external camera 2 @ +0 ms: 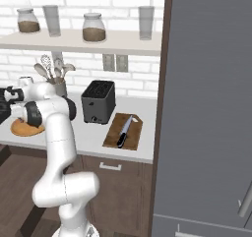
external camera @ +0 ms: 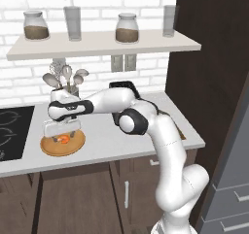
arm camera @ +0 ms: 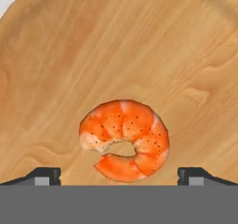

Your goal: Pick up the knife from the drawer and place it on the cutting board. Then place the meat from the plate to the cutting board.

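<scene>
Tool spread wide, poised over shrimp on wooden plate. Risk: curled, rounded meat squirts sideways or pads scrape plate if descent overshoots.

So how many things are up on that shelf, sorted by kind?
Jars with brown filling: 2
Empty drinking glasses: 2
Total on the shelf: 4

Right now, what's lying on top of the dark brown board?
The knife lies on the cutting board, black handle toward the front. Nothing else shows there. The meat is on the plate.
</scene>
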Controlling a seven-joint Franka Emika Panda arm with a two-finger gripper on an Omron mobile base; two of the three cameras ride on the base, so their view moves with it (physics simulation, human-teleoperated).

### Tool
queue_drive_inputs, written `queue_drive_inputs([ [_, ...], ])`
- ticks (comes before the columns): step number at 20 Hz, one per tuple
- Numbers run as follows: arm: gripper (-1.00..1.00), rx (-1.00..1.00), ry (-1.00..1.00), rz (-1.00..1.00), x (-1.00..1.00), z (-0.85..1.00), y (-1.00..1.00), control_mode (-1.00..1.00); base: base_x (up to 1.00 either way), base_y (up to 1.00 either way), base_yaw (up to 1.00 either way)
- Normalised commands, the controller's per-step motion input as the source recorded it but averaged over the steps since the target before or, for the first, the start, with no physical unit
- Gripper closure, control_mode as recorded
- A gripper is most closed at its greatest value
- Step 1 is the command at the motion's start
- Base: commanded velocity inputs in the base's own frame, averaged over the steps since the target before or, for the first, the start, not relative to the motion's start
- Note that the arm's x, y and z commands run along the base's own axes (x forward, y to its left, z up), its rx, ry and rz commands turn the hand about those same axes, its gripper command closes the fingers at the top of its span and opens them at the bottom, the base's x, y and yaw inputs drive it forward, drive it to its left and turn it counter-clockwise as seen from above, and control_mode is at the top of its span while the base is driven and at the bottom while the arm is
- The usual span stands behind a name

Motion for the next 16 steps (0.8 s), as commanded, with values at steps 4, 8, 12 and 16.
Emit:
queue_drive_inputs([
  [4, -1.0, -0.03, -0.27, -0.05, 0.0, -0.29, 0.01, -1.0, 0.0, 0.0, 0.0],
  [8, -1.0, -0.01, -0.24, -0.05, 0.0, -0.13, 0.0, -1.0, 0.0, 0.0, 0.0],
  [12, -1.0, 0.0, -0.14, -0.05, 0.02, -0.24, 0.0, -1.0, 0.0, 0.0, 0.0],
  [16, -1.0, 0.0, -0.02, -0.06, 0.06, -0.26, -0.03, -1.0, 0.0, 0.0, 0.0],
])
